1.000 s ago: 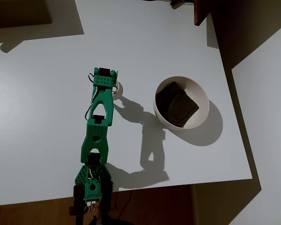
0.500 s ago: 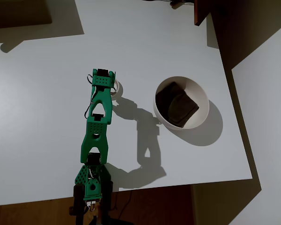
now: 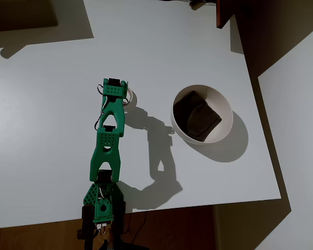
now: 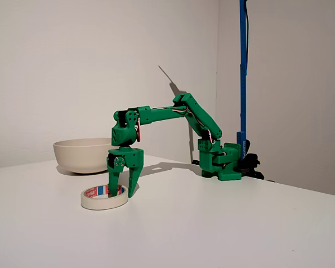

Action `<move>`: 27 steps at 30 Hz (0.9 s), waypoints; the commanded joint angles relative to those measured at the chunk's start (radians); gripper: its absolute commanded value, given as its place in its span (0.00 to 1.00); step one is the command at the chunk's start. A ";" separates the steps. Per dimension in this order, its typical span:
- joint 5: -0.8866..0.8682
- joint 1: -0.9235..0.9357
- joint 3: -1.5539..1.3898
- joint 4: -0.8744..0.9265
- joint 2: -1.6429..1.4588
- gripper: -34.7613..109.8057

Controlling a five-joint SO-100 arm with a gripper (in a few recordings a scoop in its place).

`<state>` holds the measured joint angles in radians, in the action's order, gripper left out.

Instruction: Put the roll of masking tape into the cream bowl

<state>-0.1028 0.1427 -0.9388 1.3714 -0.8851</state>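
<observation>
The roll of masking tape (image 4: 104, 197) lies flat on the white table, a cream ring with red and blue marks inside its core. In the overhead view a sliver of the roll (image 3: 131, 98) shows beside the green wrist. My gripper (image 4: 123, 190) points straight down at it and is open. One finger (image 4: 113, 183) reaches into the hole and the other stands just outside the rim. The cream bowl (image 3: 223, 105) sits to the right in the overhead view, apart from the arm, with a dark olive-brown lump (image 3: 197, 117) in it. In the fixed view the bowl (image 4: 81, 154) stands behind the gripper.
The arm's base (image 4: 221, 162) is clamped at the table's edge beside a blue pole (image 4: 243, 67). A brown board corner (image 3: 224, 13) overhangs the far right of the table, whose right edge (image 3: 261, 125) runs close past the bowl.
The arm has sunk lower over the tape and its shadow has drawn in towards it. The tape and bowl have not moved.
</observation>
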 commanded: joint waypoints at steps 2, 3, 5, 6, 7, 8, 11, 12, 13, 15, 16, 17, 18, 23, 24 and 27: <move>-0.011 0.012 0.041 -0.025 -0.017 0.23; -0.014 0.012 0.041 -0.031 -0.017 0.18; -0.015 0.014 0.041 -0.037 -0.017 0.18; -0.014 0.014 0.041 -0.041 -0.017 0.18; -0.014 0.014 0.041 -0.043 -0.015 0.18; -0.015 0.014 0.041 -0.046 -0.015 0.18; -0.015 0.008 0.041 -0.054 -0.015 0.18; -0.017 0.005 0.041 -0.055 -0.020 0.18; -0.018 0.002 0.043 -0.057 -0.028 0.18; -0.026 -0.006 0.043 -0.058 -0.067 0.18; -0.031 -0.009 0.046 -0.054 -0.097 0.18; -0.035 -0.015 0.054 -0.043 -0.129 0.18; -0.038 -0.020 0.064 -0.026 -0.163 0.18; -0.048 -0.043 0.095 0.049 -0.371 0.18; -0.049 -0.048 0.097 0.064 -0.416 0.18; -0.055 -0.058 0.097 0.103 -0.538 0.18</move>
<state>-0.1319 0.0859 -0.9296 1.4297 -1.1167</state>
